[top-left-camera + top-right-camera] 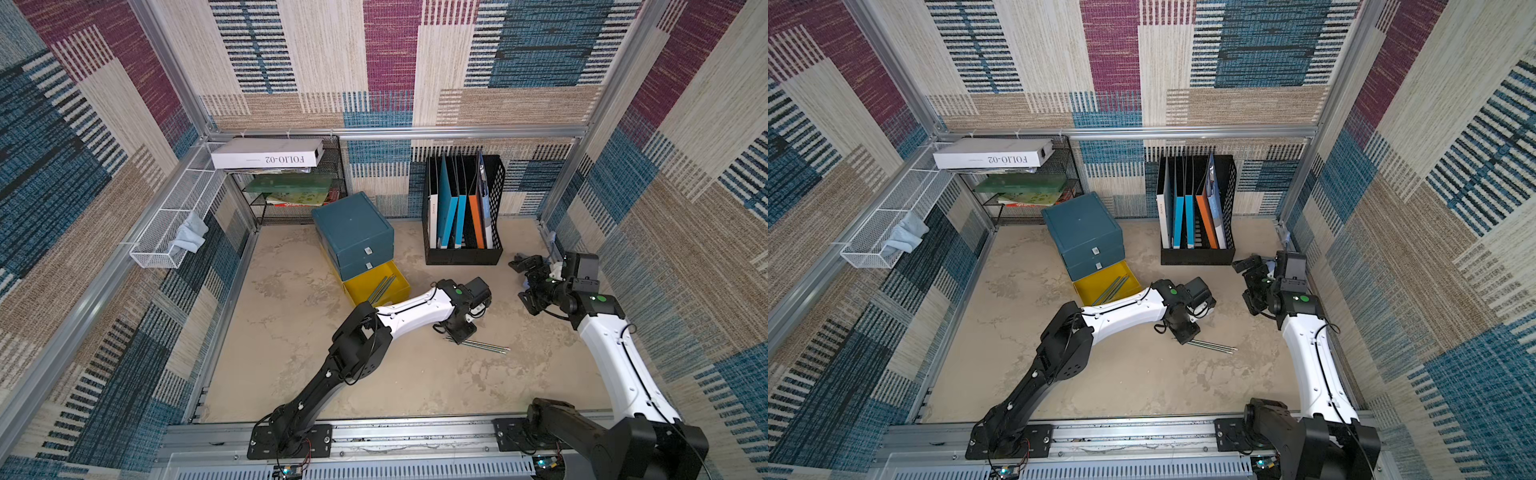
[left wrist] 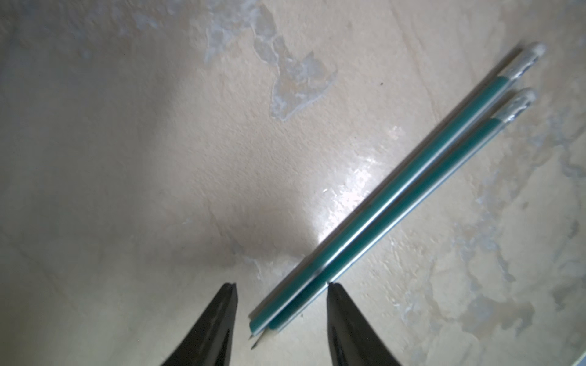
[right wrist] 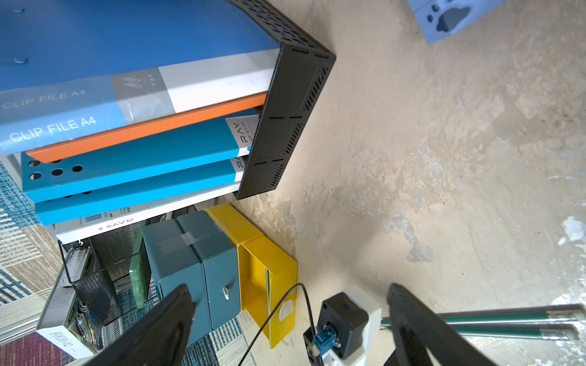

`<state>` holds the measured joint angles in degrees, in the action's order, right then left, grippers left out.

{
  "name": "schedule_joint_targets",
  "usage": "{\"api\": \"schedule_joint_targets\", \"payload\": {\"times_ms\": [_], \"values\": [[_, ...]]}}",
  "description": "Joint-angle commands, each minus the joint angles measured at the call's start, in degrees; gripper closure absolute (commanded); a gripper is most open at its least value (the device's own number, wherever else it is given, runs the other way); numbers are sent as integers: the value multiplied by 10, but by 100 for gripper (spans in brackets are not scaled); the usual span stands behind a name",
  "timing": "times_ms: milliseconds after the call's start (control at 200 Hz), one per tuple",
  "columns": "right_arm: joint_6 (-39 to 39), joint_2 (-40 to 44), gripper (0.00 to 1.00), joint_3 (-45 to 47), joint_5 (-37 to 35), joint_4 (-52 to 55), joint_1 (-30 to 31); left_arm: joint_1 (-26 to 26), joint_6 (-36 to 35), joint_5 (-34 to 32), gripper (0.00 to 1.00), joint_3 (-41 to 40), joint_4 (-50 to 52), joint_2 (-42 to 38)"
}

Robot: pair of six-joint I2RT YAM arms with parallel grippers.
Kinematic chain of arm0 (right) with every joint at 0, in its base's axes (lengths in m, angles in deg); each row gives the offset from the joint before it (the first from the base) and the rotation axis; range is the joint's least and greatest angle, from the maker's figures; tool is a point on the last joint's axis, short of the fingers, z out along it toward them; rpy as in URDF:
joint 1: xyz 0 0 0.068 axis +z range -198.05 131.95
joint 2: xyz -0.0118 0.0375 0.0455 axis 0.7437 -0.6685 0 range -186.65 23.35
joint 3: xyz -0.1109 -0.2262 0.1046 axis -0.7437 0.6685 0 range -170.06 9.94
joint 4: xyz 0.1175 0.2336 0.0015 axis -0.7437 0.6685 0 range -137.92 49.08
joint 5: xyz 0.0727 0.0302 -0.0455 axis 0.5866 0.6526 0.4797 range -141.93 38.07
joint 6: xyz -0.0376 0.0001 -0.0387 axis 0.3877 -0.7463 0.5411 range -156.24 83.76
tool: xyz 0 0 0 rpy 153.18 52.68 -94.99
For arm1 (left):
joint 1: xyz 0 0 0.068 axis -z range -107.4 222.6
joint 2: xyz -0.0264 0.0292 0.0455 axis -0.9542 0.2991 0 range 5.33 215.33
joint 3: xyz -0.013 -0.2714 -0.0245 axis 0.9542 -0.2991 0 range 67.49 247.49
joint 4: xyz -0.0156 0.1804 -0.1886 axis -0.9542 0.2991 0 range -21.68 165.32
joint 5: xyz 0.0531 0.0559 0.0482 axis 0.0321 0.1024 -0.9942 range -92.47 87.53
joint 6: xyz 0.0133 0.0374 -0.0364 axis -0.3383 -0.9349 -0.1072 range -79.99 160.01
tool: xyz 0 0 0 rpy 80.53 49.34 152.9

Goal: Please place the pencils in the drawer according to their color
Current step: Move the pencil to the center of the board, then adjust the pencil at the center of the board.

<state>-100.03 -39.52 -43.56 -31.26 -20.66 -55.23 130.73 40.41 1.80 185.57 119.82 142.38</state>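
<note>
Wrist view: left gripper [image 2: 282,285] straddles teal pencils [image 2: 396,199], maybe touching; partly hidden from top.

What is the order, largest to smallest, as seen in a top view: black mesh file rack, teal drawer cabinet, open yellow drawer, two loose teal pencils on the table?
1. black mesh file rack
2. teal drawer cabinet, clearly smaller
3. open yellow drawer
4. two loose teal pencils

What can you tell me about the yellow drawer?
The yellow drawer is the lowest of three in the teal cabinet, and the only one pulled out. It looks like smooth painted metal, open-topped, sitting level, low by the table. A few greenish pencils lie slantwise inside, side by side.
</note>
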Motion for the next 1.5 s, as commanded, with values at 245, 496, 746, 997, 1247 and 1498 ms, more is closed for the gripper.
{"api": "schedule_joint_targets", "payload": {"times_ms": [245,496,746,997,1247,1498], "values": [[3,11,1,13,3,-11,-1,4,-7,-15,52,-20,7,24],[2,32,1,42,11,-14,1,6,-11,-25,59,-33,6,27],[6,61,1,69,12,-7,0,4,-18,-53,59,23,19,59],[11,68,1,74,13,-1,0,3,-24,-50,59,46,28,72],[10,74,1,74,13,0,0,8,-13,-26,60,-57,7,6],[10,73,1,79,13,-3,0,14,-5,-34,57,-109,-27,-59]]}}
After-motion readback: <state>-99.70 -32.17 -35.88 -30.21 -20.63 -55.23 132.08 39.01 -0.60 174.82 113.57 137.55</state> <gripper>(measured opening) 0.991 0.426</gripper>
